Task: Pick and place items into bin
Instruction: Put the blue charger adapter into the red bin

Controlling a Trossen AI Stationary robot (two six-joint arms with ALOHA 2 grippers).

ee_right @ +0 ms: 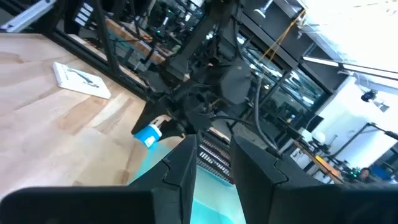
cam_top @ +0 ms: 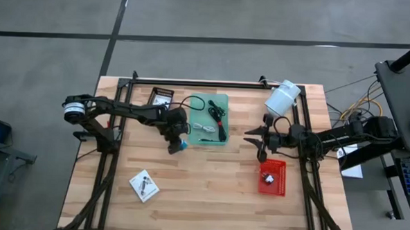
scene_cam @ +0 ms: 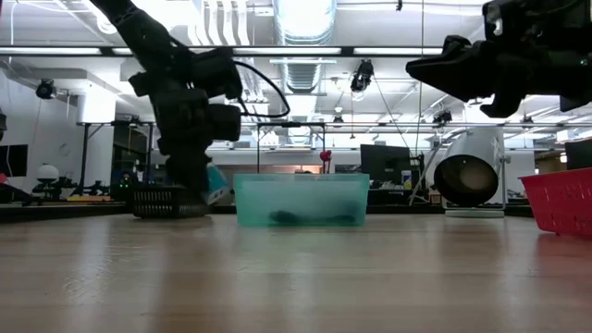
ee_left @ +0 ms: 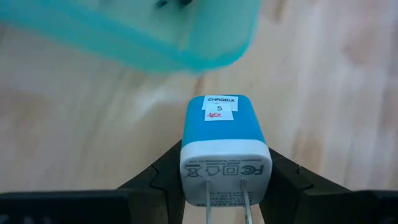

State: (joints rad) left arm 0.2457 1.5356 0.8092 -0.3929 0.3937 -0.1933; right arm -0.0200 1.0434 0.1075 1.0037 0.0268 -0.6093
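My left gripper (cam_top: 179, 144) stands just near of the teal bin's (cam_top: 226, 102) near left corner, shut on a blue charger block with a white pronged face (ee_left: 221, 124). The low view shows the block (scene_cam: 215, 191) below the downward-pointing fingers. In the bin lie a black coiled cable (cam_top: 217, 115) and a pale grey cable (cam_top: 206, 129). One white packet (cam_top: 144, 185) lies flat near the table's near left; another packet (cam_top: 161, 97) lies left of the bin. My right gripper (cam_top: 256, 143) hangs open right of the bin, holding nothing. My left gripper pinches the charger block by its two side faces near the white pronged end (ee_left: 186, 155), one finger (ee_left: 163, 173) on each side. The fingers come from above, pointing down. The block hangs a little above the table, its blue end lowest and its prongs toward the wrist.
A red basket (cam_top: 272, 177) with a small white thing inside sits at the table's right, near my right gripper. A large white cylinder (cam_top: 282, 97) lies at the far right corner. A black frame runs along the table's left, far and right edges. Bare wood spans the near middle.
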